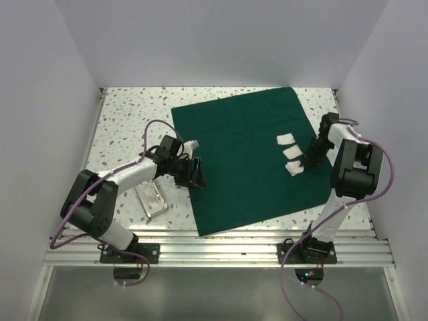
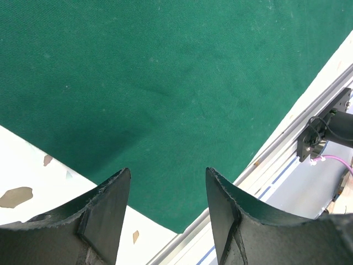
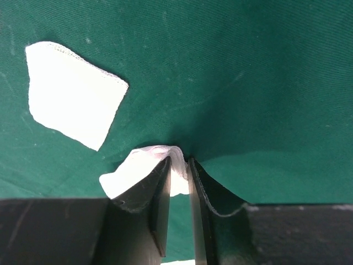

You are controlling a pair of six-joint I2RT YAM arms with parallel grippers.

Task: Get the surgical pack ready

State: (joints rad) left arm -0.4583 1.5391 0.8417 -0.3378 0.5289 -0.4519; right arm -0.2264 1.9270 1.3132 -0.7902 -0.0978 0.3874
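Note:
The surgical pack is a dark green cloth spread flat as a broad sheet on the speckled table. It fills the left wrist view and the right wrist view. Three white gauze pads lie in a column on its right part. My right gripper is pressed down on the cloth and shut on one gauze pad, which bunches up between the fingertips. Another pad lies flat beyond it. My left gripper is open and empty, hovering over the cloth's left edge.
A small metal tray lies on the table left of the cloth, beside the left arm. The aluminium rail runs along the near edge, with a black mount and purple cable. White walls enclose the table.

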